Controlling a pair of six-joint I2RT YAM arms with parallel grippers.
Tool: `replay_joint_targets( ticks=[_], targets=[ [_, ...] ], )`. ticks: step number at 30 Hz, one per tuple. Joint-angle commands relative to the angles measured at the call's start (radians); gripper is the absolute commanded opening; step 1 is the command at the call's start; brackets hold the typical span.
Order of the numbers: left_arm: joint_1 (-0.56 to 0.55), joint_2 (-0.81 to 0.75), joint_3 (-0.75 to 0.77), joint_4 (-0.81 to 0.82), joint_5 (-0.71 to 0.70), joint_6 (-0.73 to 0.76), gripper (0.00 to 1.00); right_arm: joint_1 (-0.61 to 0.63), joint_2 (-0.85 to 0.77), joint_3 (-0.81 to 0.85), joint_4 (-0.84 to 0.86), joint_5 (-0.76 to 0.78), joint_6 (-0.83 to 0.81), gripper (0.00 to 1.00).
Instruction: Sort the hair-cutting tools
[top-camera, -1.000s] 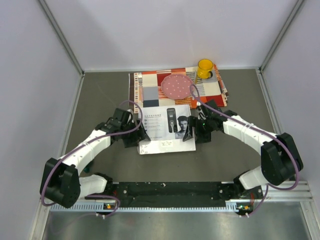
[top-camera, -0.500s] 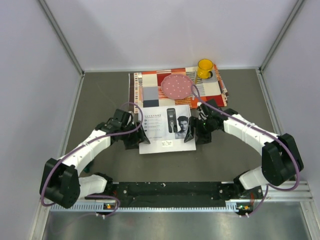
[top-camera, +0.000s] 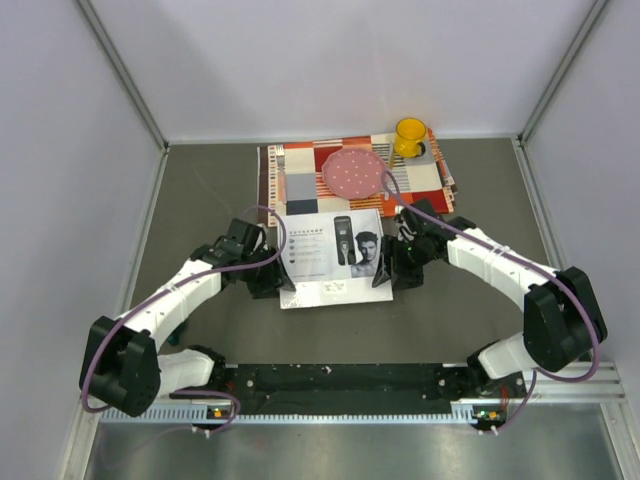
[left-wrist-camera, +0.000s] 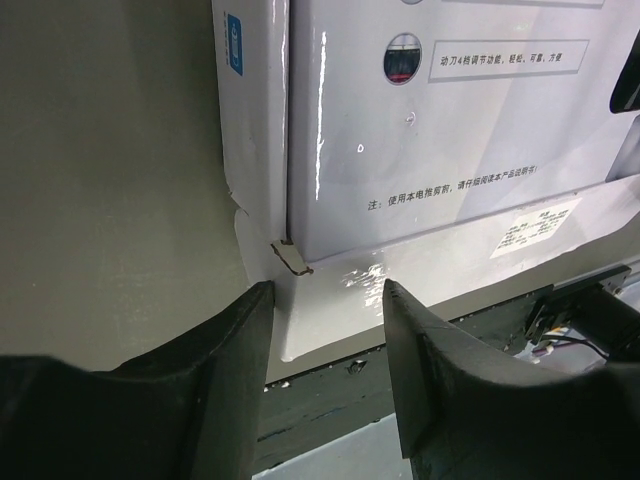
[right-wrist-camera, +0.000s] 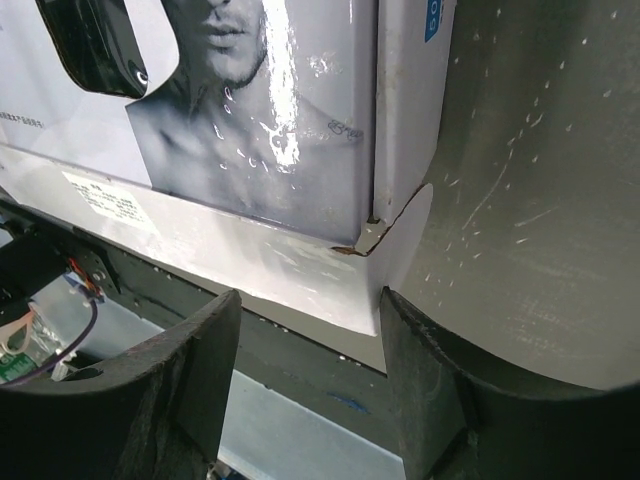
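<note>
The white cardboard box (top-camera: 330, 258) lies closed on the grey table, its lid printed with a clipper and a man's face. The real clipper, guard combs, sticks and cord are hidden from view. My left gripper (top-camera: 270, 280) is open at the box's near left corner, and the torn corner flap (left-wrist-camera: 292, 258) shows just beyond its fingertips (left-wrist-camera: 325, 300). My right gripper (top-camera: 398, 268) is open at the box's near right corner. In the right wrist view that corner (right-wrist-camera: 375, 235) lies just beyond the gap (right-wrist-camera: 305, 305). Neither gripper holds anything.
A patterned mat (top-camera: 300, 180) lies behind the box with a pink dotted plate (top-camera: 353, 174) and a yellow cup (top-camera: 409, 136) on it. Grey walls close in the left, right and back. A black rail (top-camera: 340, 380) runs along the near edge.
Both grippers have shifted slightly along the box's sides toward its near corners. The box has barely moved.
</note>
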Motion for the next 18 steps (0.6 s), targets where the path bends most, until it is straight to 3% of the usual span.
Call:
replay_joint_targets(
  ticks=[1, 18],
  targets=[
    [-0.005, 0.002, 0.034, 0.029, 0.029, -0.004, 0.52, 0.004, 0.003, 0.053, 0.002, -0.006, -0.014, 0.57],
    [-0.005, 0.032, 0.074, -0.019, -0.015, -0.01, 0.52, 0.006, 0.027, 0.072, -0.005, -0.003, -0.019, 0.56]
  ],
)
